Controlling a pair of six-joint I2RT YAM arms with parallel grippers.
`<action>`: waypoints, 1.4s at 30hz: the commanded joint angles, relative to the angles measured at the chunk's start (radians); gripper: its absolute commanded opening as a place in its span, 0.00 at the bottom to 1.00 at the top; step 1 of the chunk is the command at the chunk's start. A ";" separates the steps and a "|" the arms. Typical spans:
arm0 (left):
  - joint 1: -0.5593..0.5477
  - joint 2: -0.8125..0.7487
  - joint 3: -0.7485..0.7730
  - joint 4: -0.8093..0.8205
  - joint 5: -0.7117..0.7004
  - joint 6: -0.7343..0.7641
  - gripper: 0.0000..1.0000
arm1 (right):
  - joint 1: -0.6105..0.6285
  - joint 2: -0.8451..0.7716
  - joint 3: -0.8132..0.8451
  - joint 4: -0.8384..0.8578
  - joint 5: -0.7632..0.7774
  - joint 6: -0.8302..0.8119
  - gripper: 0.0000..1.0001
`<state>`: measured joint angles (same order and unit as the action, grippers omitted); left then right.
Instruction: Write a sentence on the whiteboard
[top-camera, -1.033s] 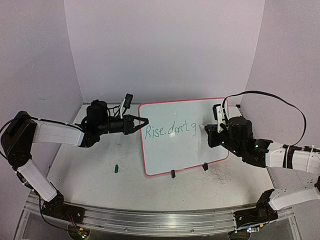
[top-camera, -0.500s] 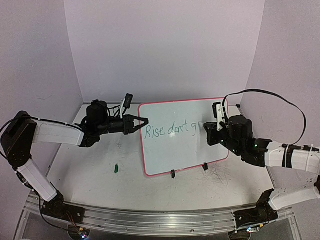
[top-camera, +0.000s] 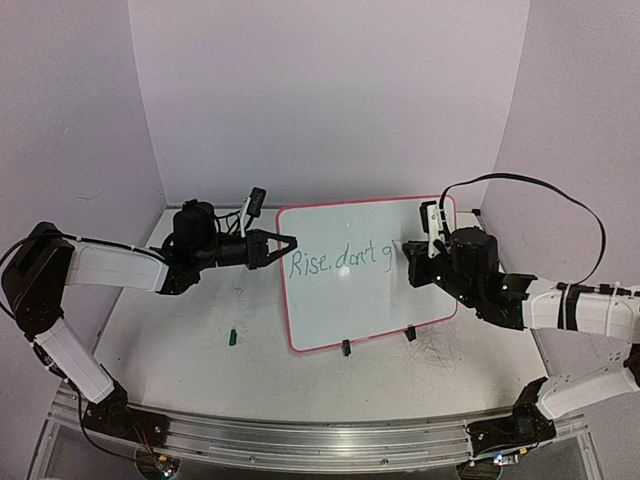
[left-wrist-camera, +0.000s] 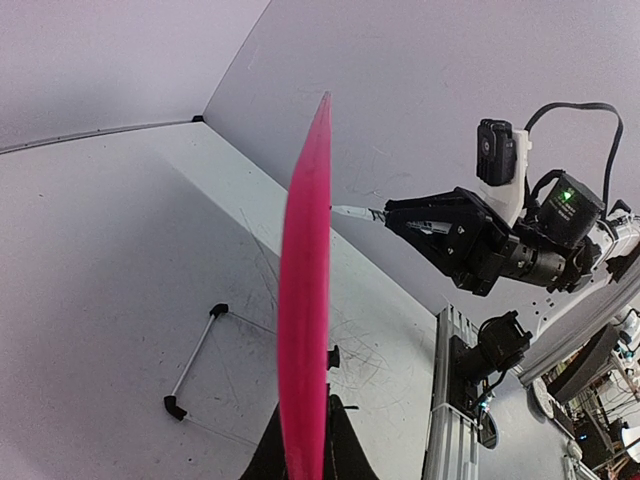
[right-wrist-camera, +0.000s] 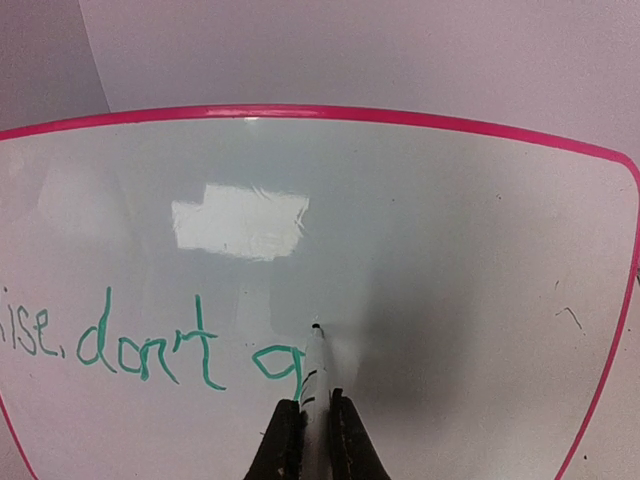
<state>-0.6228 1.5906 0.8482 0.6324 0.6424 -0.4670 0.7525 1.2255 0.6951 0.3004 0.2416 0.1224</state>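
Whiteboard (top-camera: 350, 310) upright on 2 black feet (top-camera: 346, 347), table (top-camera: 200, 350) centre toward back edge. Left gripper (top-camera: 285, 243) clamped on its left frame edge. Right gripper (top-camera: 412, 268) clamped on marker (right-wrist-camera: 315, 375), tip touching board just after green "g".

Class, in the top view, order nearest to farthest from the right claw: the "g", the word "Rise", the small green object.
1. The "g", beside the right claw.
2. "Rise", whiteboard's left side.
3. Small green object, left on the table.

Pink-framed whiteboard (top-camera: 360, 300), propped upright on table, green "Rise, don't g" written
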 joint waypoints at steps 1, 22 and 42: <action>0.018 -0.008 0.004 -0.043 -0.091 0.077 0.00 | -0.002 0.019 0.041 0.004 0.044 0.018 0.00; 0.018 -0.005 0.010 -0.044 -0.090 0.073 0.00 | -0.002 -0.038 -0.009 -0.006 -0.029 0.028 0.00; 0.018 -0.004 0.015 -0.045 -0.087 0.077 0.00 | -0.002 -0.001 -0.004 0.003 0.010 0.039 0.00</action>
<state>-0.6225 1.5906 0.8486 0.6287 0.6437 -0.4651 0.7528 1.2125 0.6765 0.2813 0.2338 0.1441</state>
